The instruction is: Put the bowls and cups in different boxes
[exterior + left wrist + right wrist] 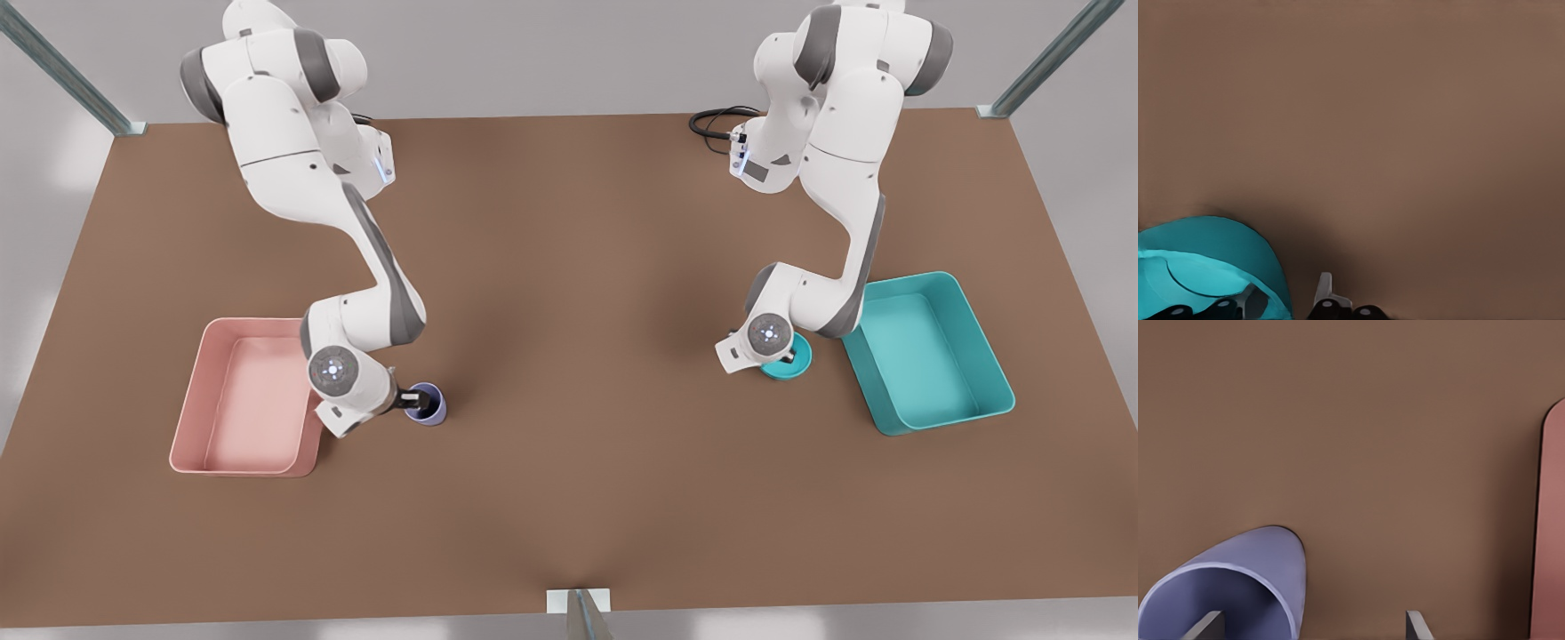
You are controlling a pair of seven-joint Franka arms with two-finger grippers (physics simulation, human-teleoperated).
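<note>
While teal bowl (788, 362) sits on table (569, 373) beside teal box (925, 351), left gripper (1286, 297) fingers straddle its rim, unclosed. Purple cup (427, 404) beside pink box (244, 397); right gripper (1313, 623) fingers apart, 1 inside cup.

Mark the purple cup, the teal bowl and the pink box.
purple cup (432, 411): front view, on its outer wall by the rim.
teal bowl (797, 364): front view, on the rim showing beside the arm.
pink box (253, 404): front view, on its bare floor.
</note>
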